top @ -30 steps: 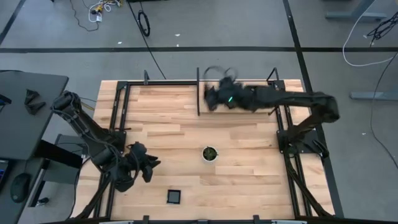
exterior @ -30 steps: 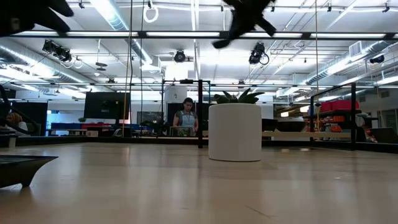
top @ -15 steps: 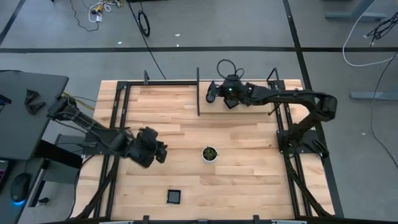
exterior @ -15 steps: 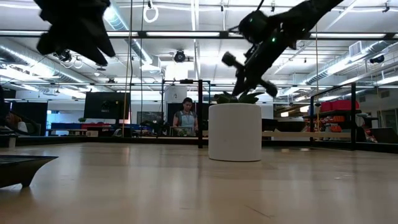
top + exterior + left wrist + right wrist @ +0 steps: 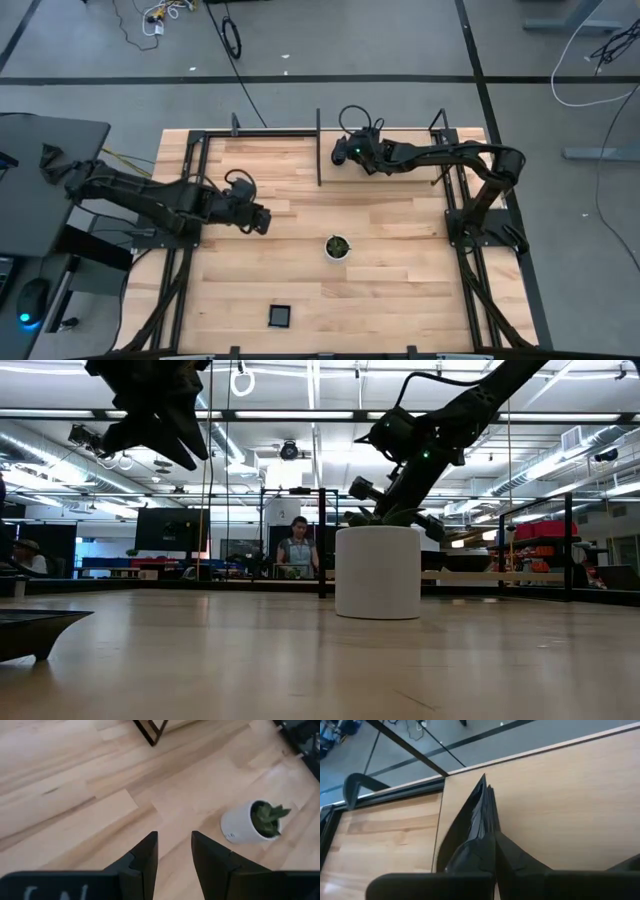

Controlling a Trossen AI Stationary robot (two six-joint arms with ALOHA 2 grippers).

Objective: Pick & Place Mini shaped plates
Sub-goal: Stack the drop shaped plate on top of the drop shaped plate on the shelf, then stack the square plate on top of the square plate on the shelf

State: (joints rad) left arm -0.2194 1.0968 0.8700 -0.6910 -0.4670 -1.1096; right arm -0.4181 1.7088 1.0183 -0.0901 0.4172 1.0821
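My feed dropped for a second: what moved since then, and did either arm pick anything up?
The left gripper swung from the table's near left corner up toward mid-table, jaws open and empty. The right gripper stayed by the far edge, shifting slightly, jaws shut on nothing. The square plate and the white pot stayed put.

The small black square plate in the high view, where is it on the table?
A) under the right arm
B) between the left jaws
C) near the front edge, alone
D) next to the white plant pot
C: the small black square plate lies alone near the table's front edge, apart from the white plant pot and both arms.
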